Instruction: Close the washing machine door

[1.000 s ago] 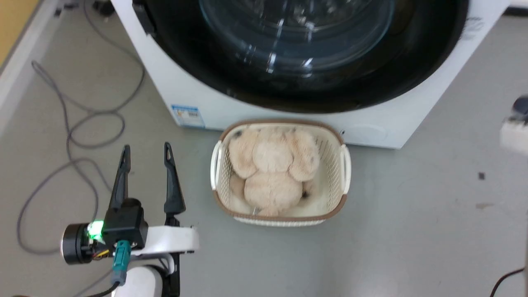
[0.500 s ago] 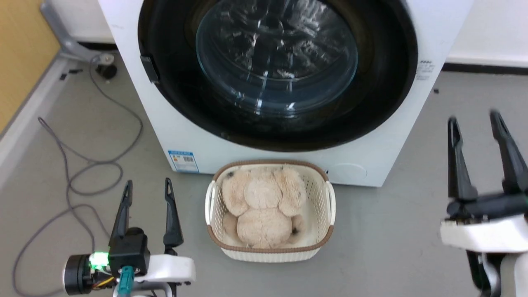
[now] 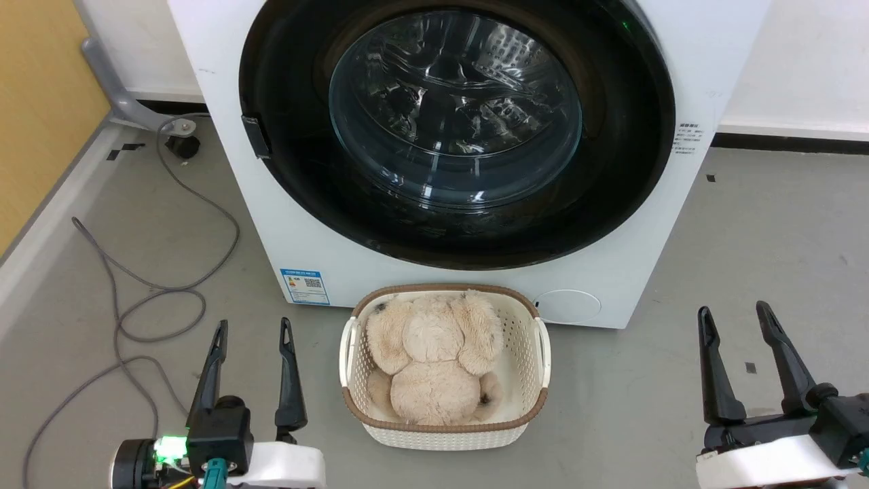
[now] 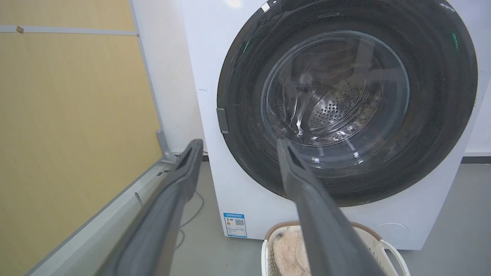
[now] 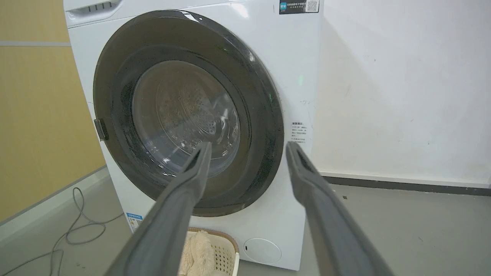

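The left gripper (image 3: 252, 327) is held level well above the floor (image 3: 747, 238) with its two dark fingers spread apart and nothing between them. The right gripper (image 3: 733, 311) is the same, spread wide and empty. Both arms are cut off by the bottom edge of the head view, so only the wrists show.

Between the two grippers, nearer the left one, sits a white basket (image 3: 445, 435) with a brown rim. A beige plush toy (image 3: 434, 360) is curled in it, and I can't make out its face. In the left wrist view the left gripper (image 4: 239, 142) has one finger lying across part of that basket.

Ahead of both grippers and higher up is the washing machine door (image 3: 455, 129). It lies flat against the front of the washing machine (image 3: 305, 251), with a small latch (image 3: 256, 136) on the side toward the left gripper. Reflections on the glass blur the drum behind it, and only patches of perforated steel come through. The top of the machine is cut off in the head view. From the right wrist, the right gripper (image 5: 248, 145) points at the door's lower half.

Left of the left gripper a grey cable (image 3: 235, 234) loops over the floor, with a yellow panel (image 3: 41, 102) close beyond it. Right of the right gripper the floor runs bare to a white wall (image 5: 402, 96).
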`<state>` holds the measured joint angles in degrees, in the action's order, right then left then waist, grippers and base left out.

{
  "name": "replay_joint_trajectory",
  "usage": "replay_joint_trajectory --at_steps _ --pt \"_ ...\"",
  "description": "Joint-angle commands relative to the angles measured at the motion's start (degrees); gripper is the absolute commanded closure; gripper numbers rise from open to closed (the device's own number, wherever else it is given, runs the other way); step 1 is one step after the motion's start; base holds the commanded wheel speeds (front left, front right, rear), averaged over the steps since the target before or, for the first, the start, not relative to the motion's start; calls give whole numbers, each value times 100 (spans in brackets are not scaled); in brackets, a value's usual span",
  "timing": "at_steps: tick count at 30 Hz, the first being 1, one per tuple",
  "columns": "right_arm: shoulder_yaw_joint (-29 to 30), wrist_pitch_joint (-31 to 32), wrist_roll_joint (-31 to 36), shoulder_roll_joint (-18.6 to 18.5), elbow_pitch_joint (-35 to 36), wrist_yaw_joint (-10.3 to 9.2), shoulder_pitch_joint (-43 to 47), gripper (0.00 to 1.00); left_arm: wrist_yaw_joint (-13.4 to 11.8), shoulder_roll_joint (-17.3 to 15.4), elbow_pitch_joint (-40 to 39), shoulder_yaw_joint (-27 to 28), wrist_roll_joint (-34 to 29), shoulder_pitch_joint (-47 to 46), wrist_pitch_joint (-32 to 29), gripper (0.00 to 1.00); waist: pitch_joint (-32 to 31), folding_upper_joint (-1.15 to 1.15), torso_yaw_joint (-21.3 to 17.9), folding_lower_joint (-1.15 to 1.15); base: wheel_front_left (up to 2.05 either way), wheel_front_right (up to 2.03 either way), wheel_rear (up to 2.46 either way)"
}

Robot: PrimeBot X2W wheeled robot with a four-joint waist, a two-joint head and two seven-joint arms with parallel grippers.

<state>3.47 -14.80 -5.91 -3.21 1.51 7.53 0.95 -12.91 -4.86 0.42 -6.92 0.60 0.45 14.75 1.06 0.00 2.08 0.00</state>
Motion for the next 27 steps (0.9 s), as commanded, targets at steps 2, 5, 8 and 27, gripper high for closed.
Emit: replay_joint_trajectory --at_steps 2,5,8,27 --pt "-9 -20 -38 32 13 -4 86 0 33 -43 9 -20 -16 94 25 0 -3 0 4 0 0 0 0" --pt "11 -20 -44 33 8 -4 90 0 57 -49 22 -27 4 89 25 0 -2 0 16 0 0 0 0" --pt "5 8 7 0 2 0 -3 100 52 -2 11 -11 5 45 -10 100 -4 0 19 0 0 0 0" --pt "-44 205 95 4 -18 0 -15 100 217 29 4 83 -3 33 -206 100 -18 0 -11 0 0 0 0"
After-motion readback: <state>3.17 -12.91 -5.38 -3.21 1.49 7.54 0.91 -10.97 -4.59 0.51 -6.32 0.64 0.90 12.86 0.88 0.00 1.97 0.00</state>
